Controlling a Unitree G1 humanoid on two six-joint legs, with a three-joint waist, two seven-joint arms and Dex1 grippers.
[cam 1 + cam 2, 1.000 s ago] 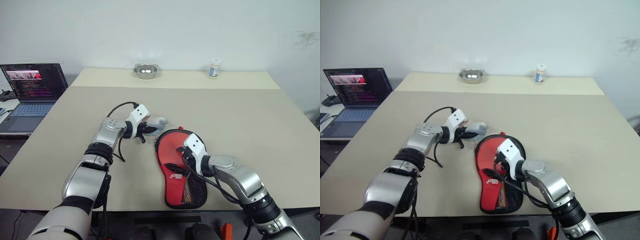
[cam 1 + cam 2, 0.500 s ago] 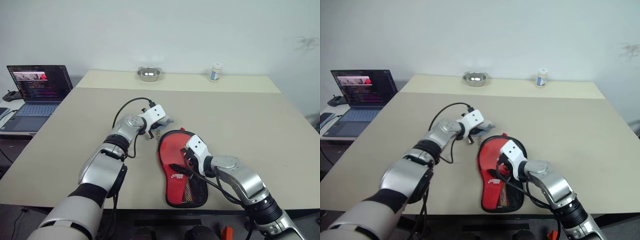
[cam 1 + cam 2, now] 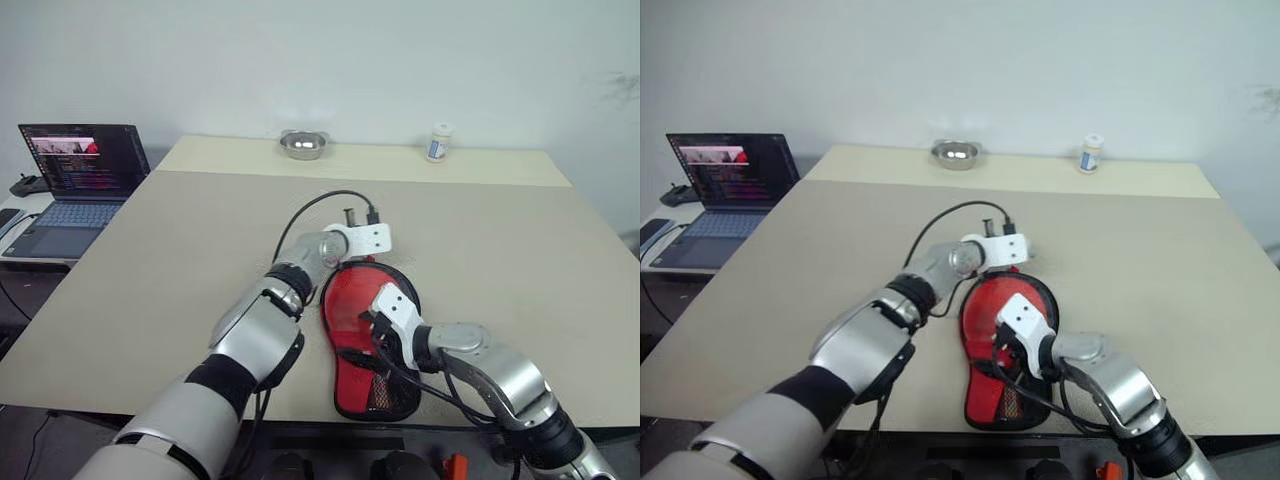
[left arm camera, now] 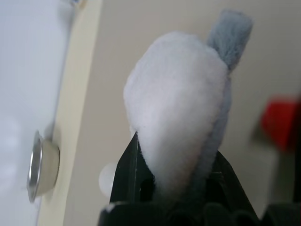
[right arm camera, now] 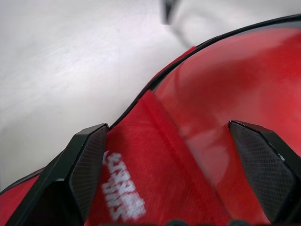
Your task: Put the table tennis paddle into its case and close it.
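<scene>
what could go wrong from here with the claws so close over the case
1. The left claw is shut on a fluffy white and grey thing right above the round end of the case; if dropped, it may land on the case and get in the way.
2. The right claw stands open over the case's clear side, so pressing down may shove the case across the table.

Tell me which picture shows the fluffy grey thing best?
The left wrist view: the fluffy thing sits big between the left gripper's fingers. In the eye views the arm and gripper hide it; the right wrist view looks at the case instead.
</scene>
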